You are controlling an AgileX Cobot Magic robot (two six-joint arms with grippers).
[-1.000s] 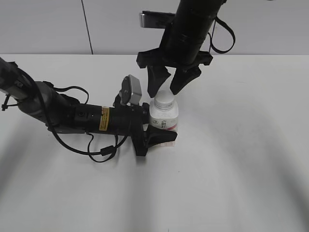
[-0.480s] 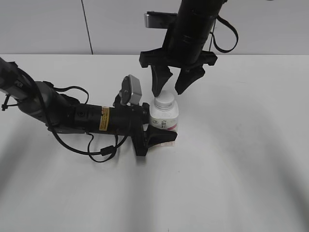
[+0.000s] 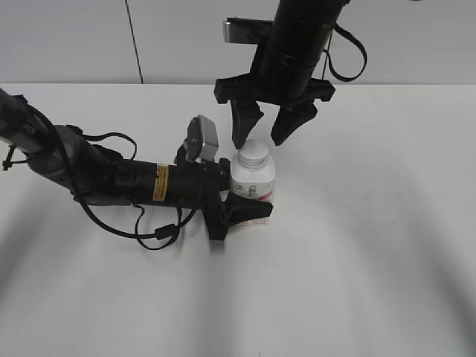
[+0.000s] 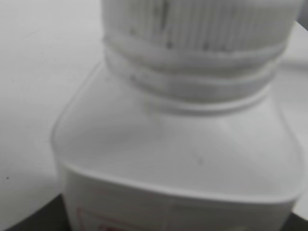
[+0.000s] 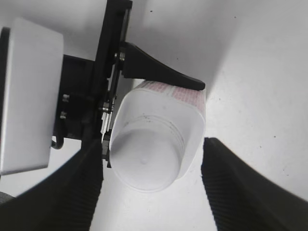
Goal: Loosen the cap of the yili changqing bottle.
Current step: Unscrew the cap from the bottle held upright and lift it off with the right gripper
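The yili changqing bottle (image 3: 253, 181), white and squat with a red-pink label, stands upright on the table. Its white ribbed cap (image 3: 253, 153) is on the neck. My left gripper (image 3: 242, 199) lies low from the left and is shut on the bottle's body; the left wrist view is filled by the blurred bottle (image 4: 183, 159) and cap (image 4: 197, 29). My right gripper (image 3: 265, 134) hangs open just above the cap, one finger on each side, not touching it. From the right wrist view the cap (image 5: 147, 161) lies between the open fingers (image 5: 151, 185).
The white table (image 3: 357, 260) spreads all around the bottle. The left arm's black body and cables (image 3: 126, 182) lie along the table to the left. A grey wall runs behind the table.
My right gripper has shifted slightly right above the cap, staying open. The left gripper and bottle have not moved.
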